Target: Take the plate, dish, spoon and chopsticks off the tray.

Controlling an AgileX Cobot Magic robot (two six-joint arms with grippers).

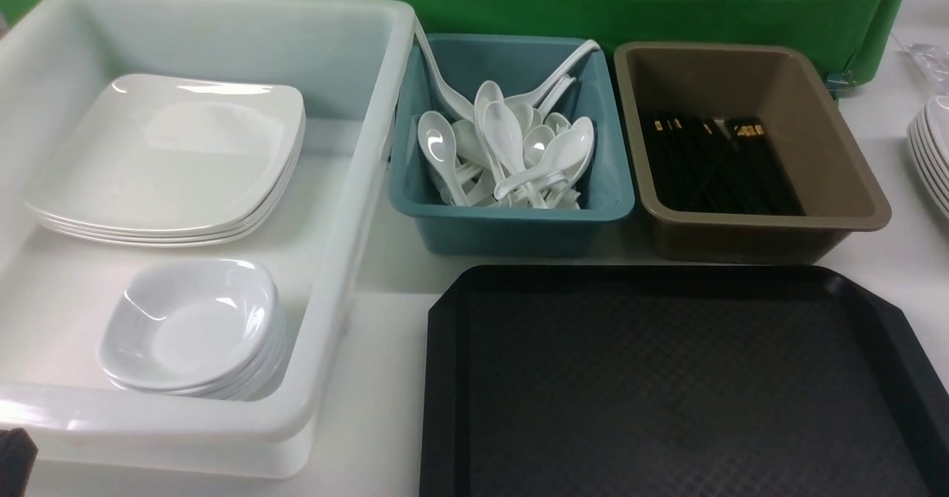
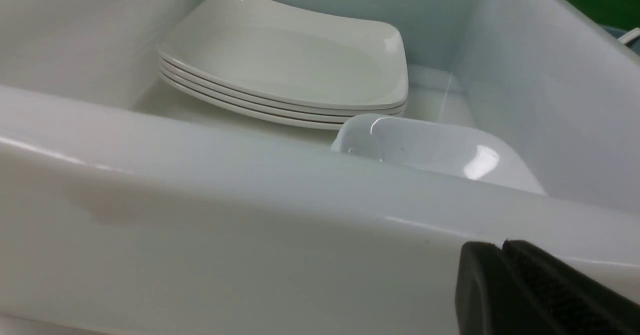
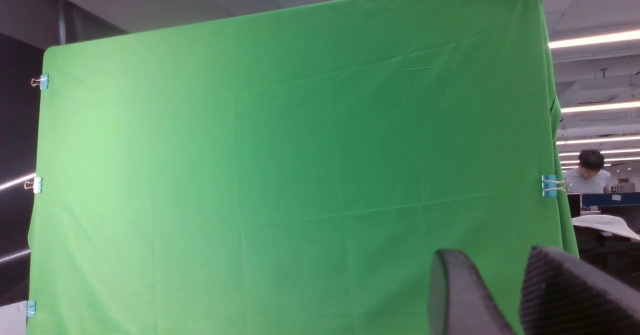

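The black tray [image 1: 667,378] lies at the front right, and nothing shows on its textured floor. A stack of large white plates [image 1: 167,152] [image 2: 285,60] and a stack of small deep dishes [image 1: 189,323] [image 2: 435,150] sit inside the white tub [image 1: 348,208]. White spoons [image 1: 511,148] fill the teal bin. Black chopsticks [image 1: 712,163] lie in the brown tub. My left gripper [image 2: 501,245] is shut on nothing, low outside the white tub's near wall. My right gripper [image 3: 492,255] is open and empty, facing the green cloth, and is out of the front view.
The teal bin [image 1: 511,222] and the brown tub [image 1: 749,234] stand side by side behind the tray. Another stack of white plates [image 1: 930,148] sits at the far right edge. The green cloth [image 3: 300,175] hangs behind the table.
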